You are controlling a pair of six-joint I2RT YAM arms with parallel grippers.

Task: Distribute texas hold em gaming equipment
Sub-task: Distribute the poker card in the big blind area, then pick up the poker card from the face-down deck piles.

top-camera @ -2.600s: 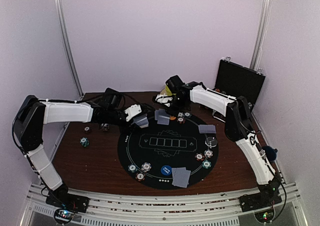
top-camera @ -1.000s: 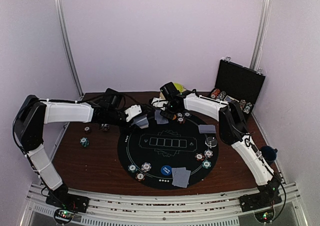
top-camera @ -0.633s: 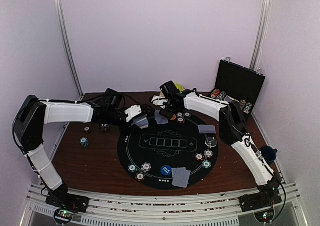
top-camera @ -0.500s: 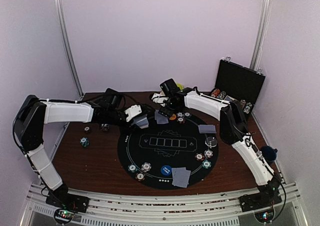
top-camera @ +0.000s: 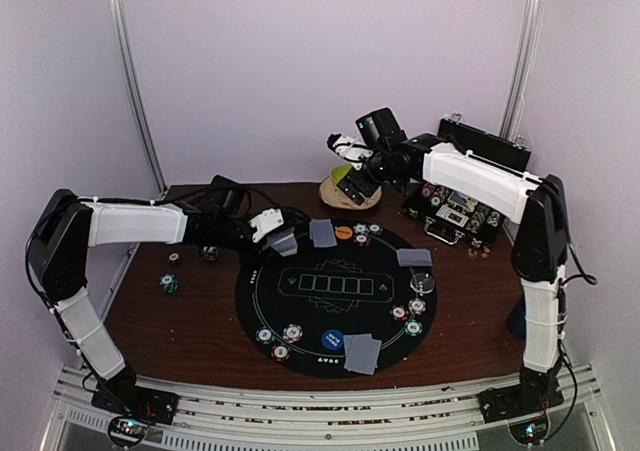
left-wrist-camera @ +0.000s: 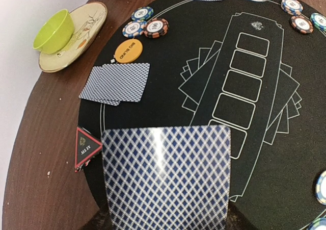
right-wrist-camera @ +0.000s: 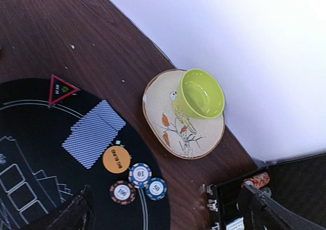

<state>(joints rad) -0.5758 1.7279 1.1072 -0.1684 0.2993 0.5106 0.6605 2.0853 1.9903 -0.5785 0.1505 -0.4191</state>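
A deck of playing cards (left-wrist-camera: 167, 176) is pinched in my left gripper (top-camera: 284, 239). Its blue-checked back fills the lower part of the left wrist view and hides my fingertips. I hold it low over the far left rim of the round black mat (top-camera: 270, 301). Just beside the deck's left edge, the red triangle marker (left-wrist-camera: 86, 147) lies across the mat's border. Farther along the far rim a pair of overlapping cards (left-wrist-camera: 116, 83) lies face down, with the orange disc (left-wrist-camera: 127, 50) just beyond them and three striped chips (left-wrist-camera: 145, 27) grouped next to it.

My right gripper (right-wrist-camera: 170, 210) is raised high over the far edge of the table (top-camera: 160, 321), its fingers spread wide with nothing between them. Below it the green bowl (right-wrist-camera: 201, 93) sits on a painted plate (right-wrist-camera: 163, 128). The open chip case (top-camera: 465, 206) stands to the right of the plate.

On the mat's right rim lies a grey card (top-camera: 414, 257), with the clear disc (top-camera: 423, 282) near it. At the near rim the blue disc (top-camera: 332, 339) sits just beside another two cards (top-camera: 362, 353). Small clusters of chips (top-camera: 280, 339) rest on the mat at the near left and the right. A few loose chips (top-camera: 170, 284) lie off the mat on the wood to the left.
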